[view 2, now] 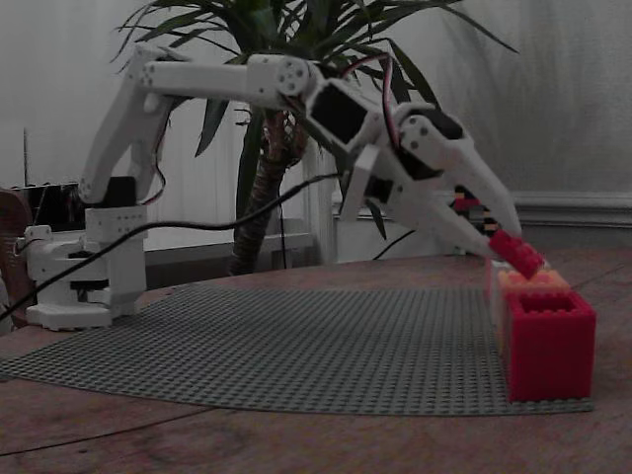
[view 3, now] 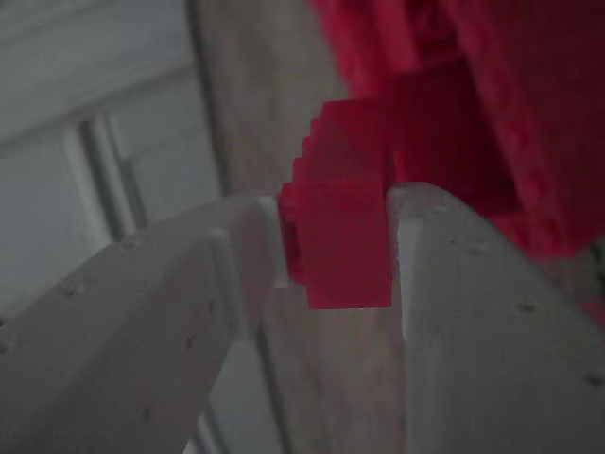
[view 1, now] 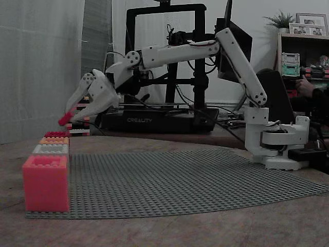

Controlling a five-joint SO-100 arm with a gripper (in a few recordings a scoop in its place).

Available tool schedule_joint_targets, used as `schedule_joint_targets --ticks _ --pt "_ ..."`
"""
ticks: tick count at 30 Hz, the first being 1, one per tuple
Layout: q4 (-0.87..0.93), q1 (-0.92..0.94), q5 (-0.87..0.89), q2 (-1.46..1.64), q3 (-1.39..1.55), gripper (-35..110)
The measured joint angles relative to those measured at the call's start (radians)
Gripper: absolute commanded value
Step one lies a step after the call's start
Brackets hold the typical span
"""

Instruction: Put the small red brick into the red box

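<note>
The gripper (view 1: 69, 117) is clamped shut on the small red brick (view 1: 65, 120). The brick is pinched between the two white fingers (view 3: 189, 303) and sticks out past their tips, held up in the air off the counter (view 1: 169, 234). In the wrist view the brick (view 3: 340, 232) sits straight between the fingers with both inner faces pressed against its sides. A blurred red mass lies beyond the gripper to the upper right.

Below the gripper runs a row of open boxes along the edge of a grey studded mat (view 1: 195, 180). In a fixed view the red box (view 2: 550, 341) stands below the gripper (view 2: 504, 245) and a little ahead of its tips. An orange box (view 2: 533, 281) is just behind the red one, almost straight under the brick (view 2: 516, 254). From that side the brick's lower end looks very close to the orange box's rim. In the other fixed view the brick hangs clear above the row, over the far end where the red box (view 1: 56, 134) and the orange box (view 1: 54, 140) sit. From there the row runs away from the gripper through a grey box (view 1: 50, 149) to a pink box (view 1: 46, 182).

The white arm (view 1: 180, 51) stretches out and tips downward toward the boxes
</note>
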Motion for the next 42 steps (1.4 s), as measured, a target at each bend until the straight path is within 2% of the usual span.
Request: schedule_joint_targets --ticks 18,35,42 --pt "0.067 0.002 0.052 -0.160 -0.201 1" --pt "0.067 0.003 0.041 -0.216 -0.247 12" --pt "0.071 0.003 0.023 -0.216 -0.247 3"
